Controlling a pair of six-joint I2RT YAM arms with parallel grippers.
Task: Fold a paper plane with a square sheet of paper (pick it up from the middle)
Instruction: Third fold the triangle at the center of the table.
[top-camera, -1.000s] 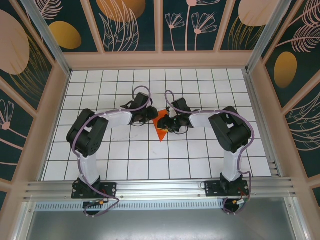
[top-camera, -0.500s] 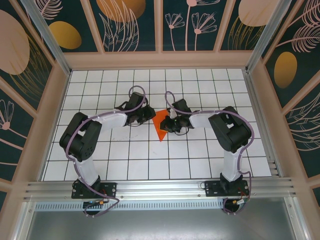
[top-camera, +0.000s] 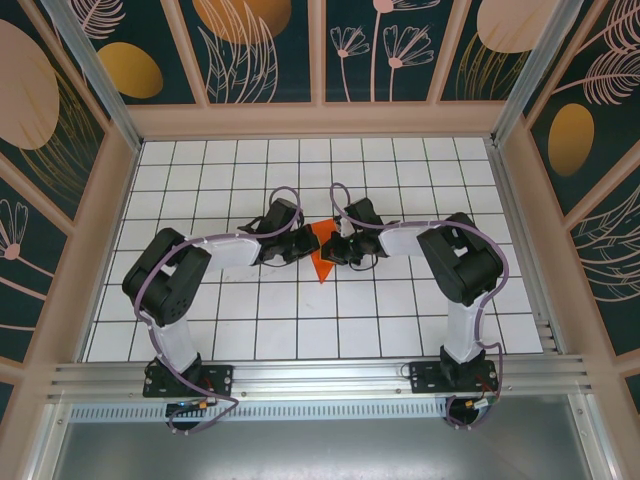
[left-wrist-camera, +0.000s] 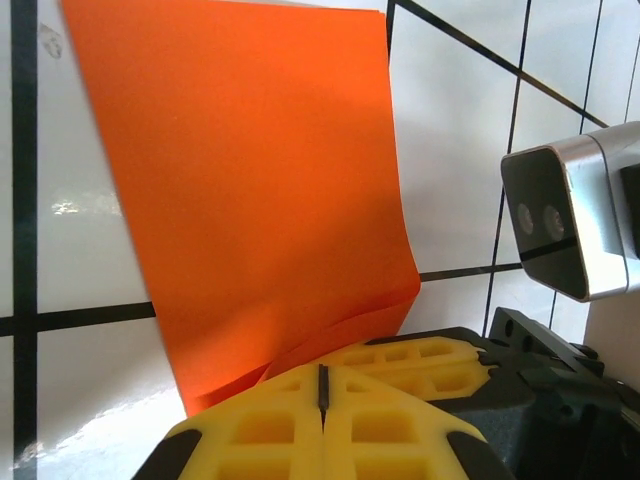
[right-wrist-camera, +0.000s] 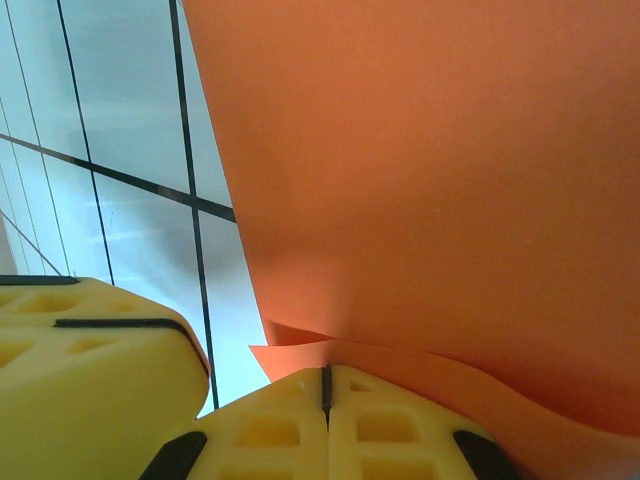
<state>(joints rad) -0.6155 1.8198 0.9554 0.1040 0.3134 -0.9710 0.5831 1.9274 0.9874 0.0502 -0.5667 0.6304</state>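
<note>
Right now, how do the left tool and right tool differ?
The left tool meets the square sheet of paper from its left, the right tool from its right. Past the left tool the sheet's far edge shows; past the right tool, a side edge. Both are shut on it.

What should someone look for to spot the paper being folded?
On the white grid table, look at the middle, where the left gripper and right gripper meet. The orange paper sits pinched between them, the one bright pointed shape on the white tiles.
</note>
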